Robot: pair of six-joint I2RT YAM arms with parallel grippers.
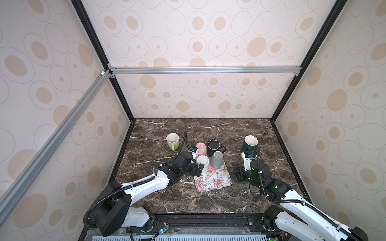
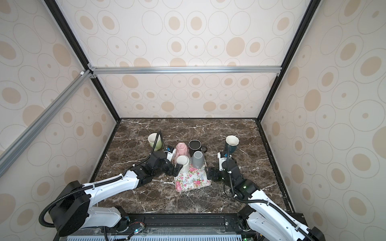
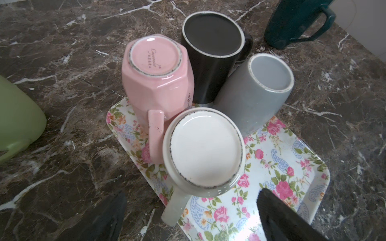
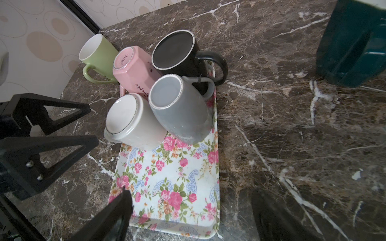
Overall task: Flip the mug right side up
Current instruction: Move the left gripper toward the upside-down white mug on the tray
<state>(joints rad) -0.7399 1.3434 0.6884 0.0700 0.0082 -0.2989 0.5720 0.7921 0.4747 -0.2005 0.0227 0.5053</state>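
The brown marble table (image 1: 188, 200) has a flowery tray (image 1: 213, 180) in the middle. The right gripper (image 4: 191, 196) hangs just right of the tray's near part. Its jaws are wide and hold nothing. The left gripper (image 3: 191, 197) is at the tray's left side, just beside the white mug (image 1: 202, 161). Its jaws are wide too and hold nothing. The white mug sits upside down on the tray, with its handle pointing at the left gripper. Just right of it is a grey mug (image 1: 217, 159), also upside down. Behind them a pink mug (image 1: 201, 148) and a black mug (image 1: 214, 146) are upside down too. Farther back, a green mug (image 1: 173, 141) stands right way up on the left and a dark teal mug (image 1: 249, 144) on the right.
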